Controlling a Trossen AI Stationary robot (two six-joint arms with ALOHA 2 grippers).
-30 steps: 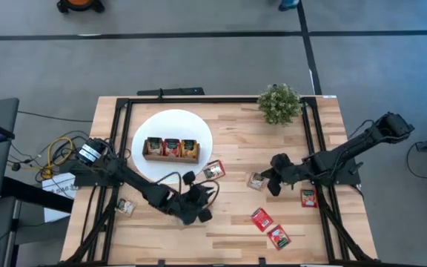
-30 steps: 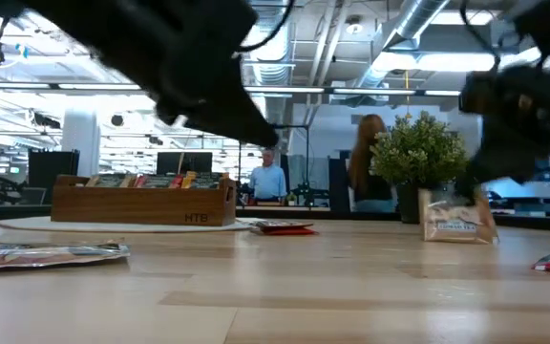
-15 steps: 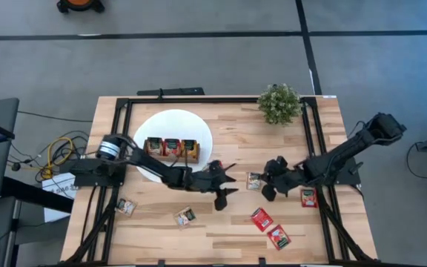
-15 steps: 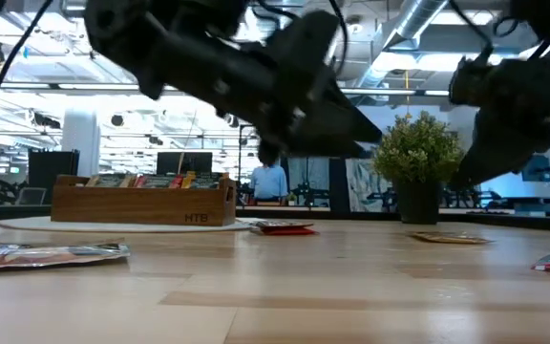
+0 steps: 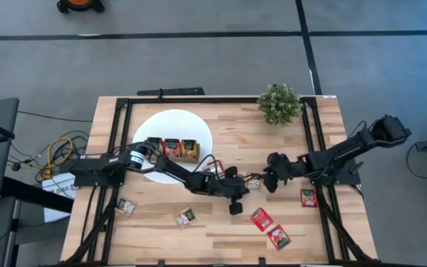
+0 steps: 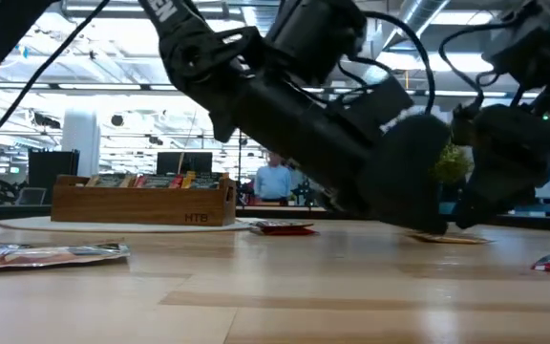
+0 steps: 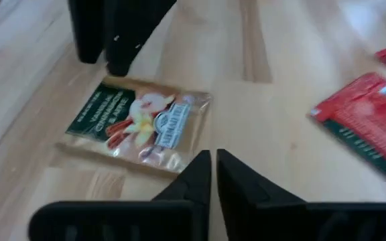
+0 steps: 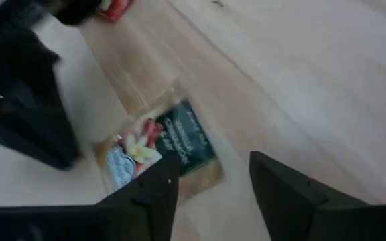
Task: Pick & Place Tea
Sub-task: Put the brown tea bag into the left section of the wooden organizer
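A white-and-green tea sachet [image 7: 139, 120] lies flat on the table's middle right [image 5: 255, 180]. My left gripper [image 7: 213, 164] is shut, with its fingertips at the sachet's near edge; it reaches in from the table's left [image 5: 245, 185]. My right gripper [image 8: 213, 191] hangs open just above the same sachet [image 8: 159, 144], at its right side [image 5: 269, 178]. More sachets lie loose: red ones [image 5: 262, 219] [image 5: 308, 196] and light ones [image 5: 185, 216] [image 5: 127, 207]. My left gripper's shut fingertips [image 7: 203, 164] stand at the edge of the white-and-green sachet, slanting down from the table's left. I cannot tell whether they touch it.
A brown wooden tray [image 5: 170, 148] filled with sachets stands on a white disc [image 5: 173, 122] at the far left. A potted plant [image 5: 279, 104] stands at the far right. A black frame [image 5: 313, 148] runs along the table's edges. People show in the room behind [image 6: 273, 180].
My right gripper held the white-and-green sachet upright, laid it flat on the table, let go and opened. My left gripper swung from the table's near left toward the right and down to that sachet, leaving a light sachet behind; it stood open on the way and has shut.
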